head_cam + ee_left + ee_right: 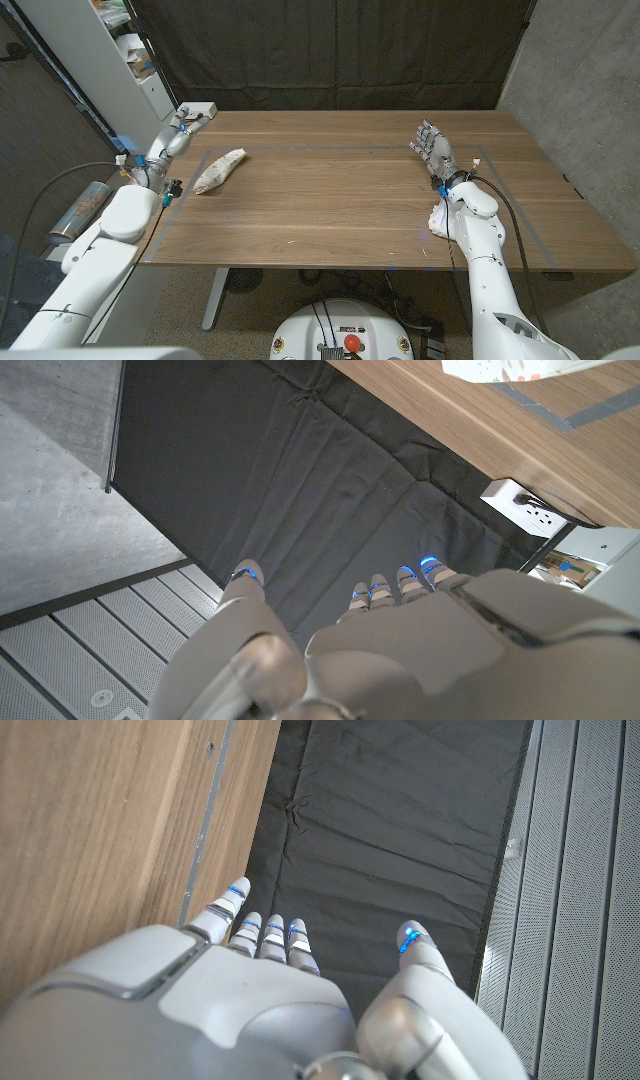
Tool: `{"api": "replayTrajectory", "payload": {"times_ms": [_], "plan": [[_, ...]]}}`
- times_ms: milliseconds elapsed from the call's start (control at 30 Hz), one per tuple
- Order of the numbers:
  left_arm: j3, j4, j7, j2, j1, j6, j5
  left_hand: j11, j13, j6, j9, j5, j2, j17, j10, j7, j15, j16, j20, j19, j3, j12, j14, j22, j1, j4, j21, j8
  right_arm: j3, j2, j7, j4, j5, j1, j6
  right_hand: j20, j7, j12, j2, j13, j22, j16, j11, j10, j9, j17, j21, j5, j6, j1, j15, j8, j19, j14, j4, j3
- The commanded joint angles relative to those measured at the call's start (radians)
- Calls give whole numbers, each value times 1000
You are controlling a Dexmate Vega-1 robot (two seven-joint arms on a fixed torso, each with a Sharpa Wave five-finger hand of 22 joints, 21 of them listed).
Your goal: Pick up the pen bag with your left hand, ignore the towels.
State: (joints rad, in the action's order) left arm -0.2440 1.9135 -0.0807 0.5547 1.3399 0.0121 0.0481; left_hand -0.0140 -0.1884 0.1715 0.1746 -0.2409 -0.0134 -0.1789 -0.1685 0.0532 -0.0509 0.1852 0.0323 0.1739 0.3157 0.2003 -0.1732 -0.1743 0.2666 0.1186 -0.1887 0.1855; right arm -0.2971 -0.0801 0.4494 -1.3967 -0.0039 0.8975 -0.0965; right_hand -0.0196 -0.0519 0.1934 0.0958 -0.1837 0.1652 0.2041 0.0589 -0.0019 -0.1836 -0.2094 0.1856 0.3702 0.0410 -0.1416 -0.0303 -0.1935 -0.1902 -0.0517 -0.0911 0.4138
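On wooden table point(340, 200), near its left edge, we see pale pen bag point(219, 171) lying untouched. Left robot hand point(184, 127) hovers just beyond it, fingers apart, grasping nothing. Right robot hand point(432, 147) likewise released, well apart at far right.

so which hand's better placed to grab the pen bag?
Left. The left hand sits close to the pen bag on the table's left side; the right hand is across the table, far from it.
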Motion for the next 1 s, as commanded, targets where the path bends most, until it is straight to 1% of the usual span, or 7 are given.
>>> {"api": "replayTrajectory", "payload": {"times_ms": [33,233,300,467,667,867,1000], "plan": [[-44,12,2,-15,21,-19,32,6,-4,42,3,-7,0,-3,-55,-5,4,0,4,88,4,5,-76,-5,11,7,-2,2,8,-2,-9,-19,-8,7,11,5,-5,1,-7,-4,5,5,2,4,-5,-2,5,7,4,2,1,-3,-5,5,-2,-5],[-30,33,-18,16,22,-71,136,6,-4,43,3,-7,-1,-3,-57,-5,5,0,5,89,5,4,-78,-5,15,10,-2,2,15,-4,-10,-27,-9,11,15,5,-4,1,-7,-4,5,5,4,4,-5,-2,5,8,4,2,1,-3,-5,5,-2,-6],[-12,42,-45,34,24,-98,212,7,-4,43,3,-7,-1,-3,-56,-5,6,0,5,89,5,4,-77,-5,16,10,-2,2,16,-6,-12,-32,-9,16,17,5,-4,1,-7,-4,5,5,2,4,-5,-2,5,8,4,2,0,-3,-5,5,-2,-6],[-2,50,-28,50,23,-120,245,8,-4,43,3,-7,-2,-3,-55,-6,7,2,6,88,6,5,-74,-5,19,12,-3,3,15,-8,-17,-45,-9,28,21,4,-4,1,-7,-4,5,5,3,4,-5,-2,5,9,4,2,1,-2,-5,5,-2,-7],[27,49,-85,66,28,-143,356,10,-4,44,4,-7,-1,-3,-55,-7,6,3,9,87,6,6,-71,-5,22,13,-3,3,15,-8,-22,-64,-8,42,28,4,-3,1,-7,-4,5,5,3,4,-5,-2,5,10,4,2,1,-3,-5,6,-3,-8],[31,33,-81,68,25,-142,361,1,-5,43,4,-9,0,-3,-51,-2,2,6,13,84,6,7,-64,-5,27,17,-5,4,18,-8,-28,-76,-9,50,35,5,-3,1,-7,-4,5,4,4,4,-5,-2,5,11,4,1,1,-3,-5,5,-3,-8],[43,29,-102,70,16,-166,396,3,-5,42,4,-9,0,-3,-48,-2,1,6,13,83,6,9,-61,-5,29,18,-6,4,23,-5,-29,-84,-14,53,42,5,-4,1,-7,-4,5,4,4,4,-5,-2,5,12,5,1,1,-3,-5,5,-3,-8]]}}
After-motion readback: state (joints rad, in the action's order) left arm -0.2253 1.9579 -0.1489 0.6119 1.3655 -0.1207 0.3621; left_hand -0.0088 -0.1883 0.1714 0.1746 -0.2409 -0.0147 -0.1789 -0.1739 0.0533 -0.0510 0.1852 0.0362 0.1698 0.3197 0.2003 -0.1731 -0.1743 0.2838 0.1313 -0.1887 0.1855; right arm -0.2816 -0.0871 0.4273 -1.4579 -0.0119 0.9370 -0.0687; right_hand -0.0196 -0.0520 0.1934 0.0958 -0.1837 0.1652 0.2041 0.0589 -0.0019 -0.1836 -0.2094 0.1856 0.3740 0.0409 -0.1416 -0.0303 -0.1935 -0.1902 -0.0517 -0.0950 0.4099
